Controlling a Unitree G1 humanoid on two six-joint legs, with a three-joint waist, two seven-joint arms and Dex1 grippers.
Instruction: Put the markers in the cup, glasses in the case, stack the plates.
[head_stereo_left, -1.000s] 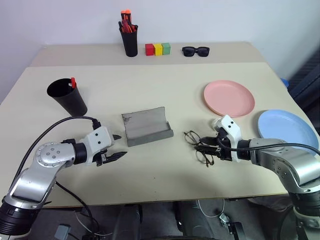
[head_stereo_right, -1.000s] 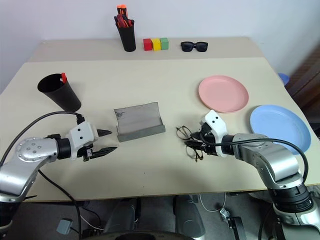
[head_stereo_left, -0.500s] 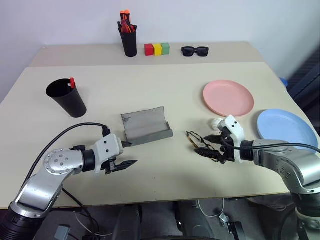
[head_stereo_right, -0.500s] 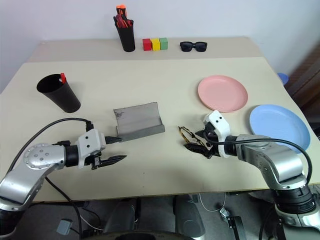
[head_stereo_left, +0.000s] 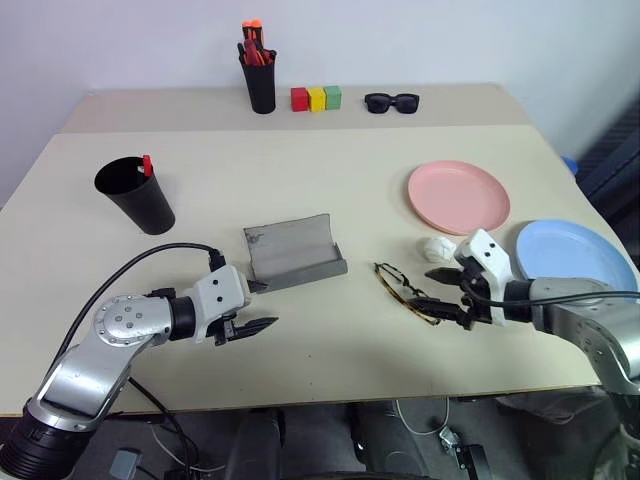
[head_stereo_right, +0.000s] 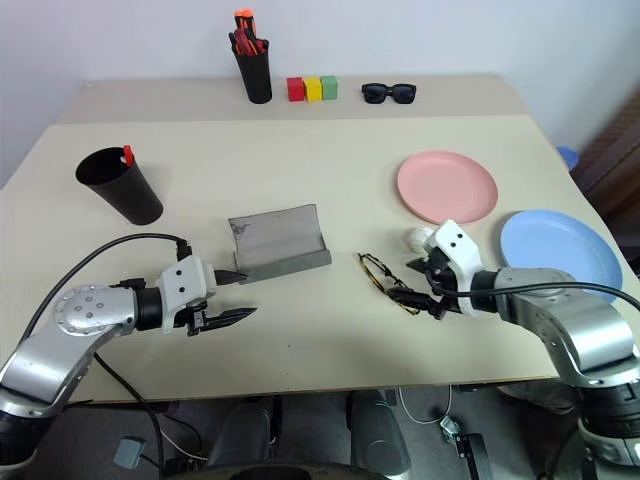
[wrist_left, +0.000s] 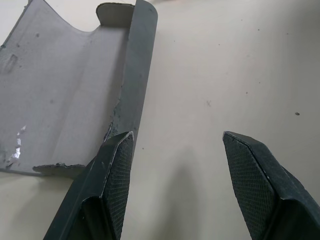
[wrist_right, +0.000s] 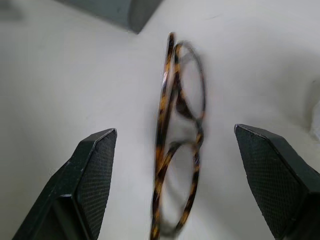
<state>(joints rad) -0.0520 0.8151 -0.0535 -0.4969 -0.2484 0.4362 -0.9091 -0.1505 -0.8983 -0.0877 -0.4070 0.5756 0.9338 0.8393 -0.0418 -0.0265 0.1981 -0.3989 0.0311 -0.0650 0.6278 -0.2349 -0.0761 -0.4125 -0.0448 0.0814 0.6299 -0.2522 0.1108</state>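
Left to right on worktop (head_stereo_left: 330, 190): one cup (head_stereo_left: 136, 196) with one red-capped marker (head_stereo_left: 146, 164) — left hand (head_stereo_left: 256, 308) spread, empty, beside one open case (head_stereo_left: 292, 254); one glasses (head_stereo_left: 406, 293) between right hand (head_stereo_left: 441, 299)'s spread, empty fingers; two plates — pink (head_stereo_left: 458, 196), blue (head_stereo_left: 572, 257), unstacked.

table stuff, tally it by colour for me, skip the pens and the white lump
black: 3, cup, pen holder, sunglasses
grey: 1, case
pink: 1, plate
blue: 1, plate
red, yellow, green blocks: 3
tortoiseshell: 1, glasses
total: 10
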